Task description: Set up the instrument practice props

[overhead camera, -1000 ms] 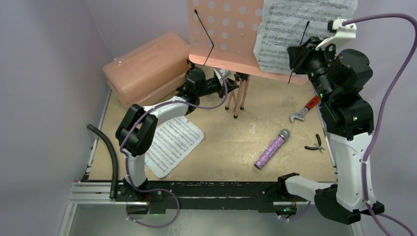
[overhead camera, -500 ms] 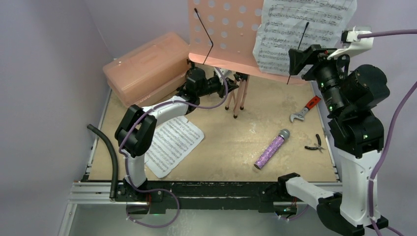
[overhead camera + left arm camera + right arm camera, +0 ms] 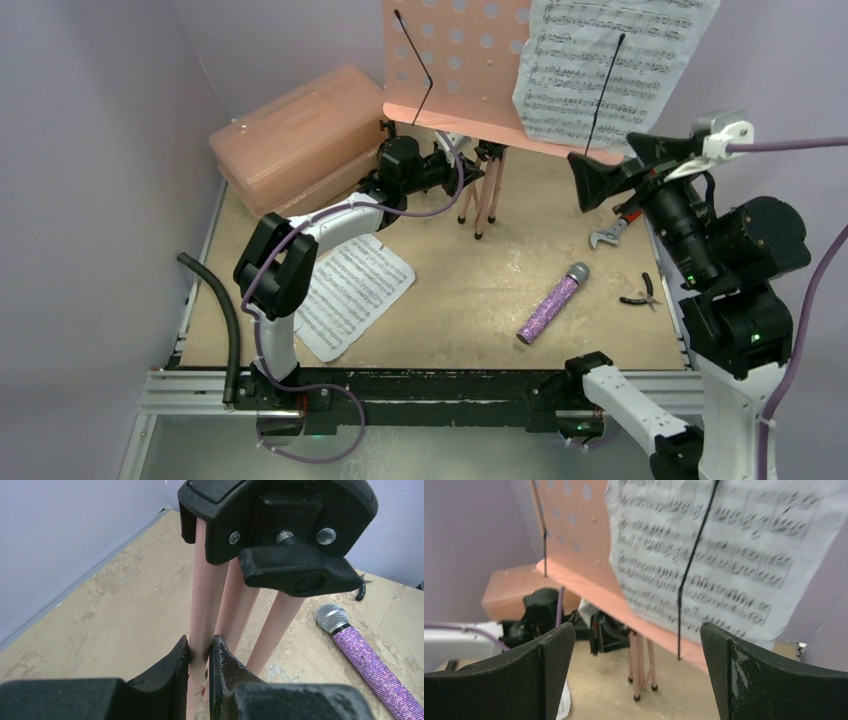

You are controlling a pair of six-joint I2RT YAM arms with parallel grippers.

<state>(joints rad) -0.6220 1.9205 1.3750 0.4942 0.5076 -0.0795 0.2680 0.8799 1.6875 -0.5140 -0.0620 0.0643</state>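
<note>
The pink music stand is upright at the far middle of the table, with one sheet-music page on the right of its desk. The other page lies flat, near left. The purple microphone lies near right. My left gripper is clenched on a leg of the stand. My right gripper is released, spread wide and facing the far page.

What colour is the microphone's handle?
The microphone handle is glittery purple; clearest in the left wrist view.

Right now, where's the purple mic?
In the top view, the glittery purple microphone lies flat on the table, right of centre. It is just left of the pliers and nearer the arms than the pink music stand.
</note>
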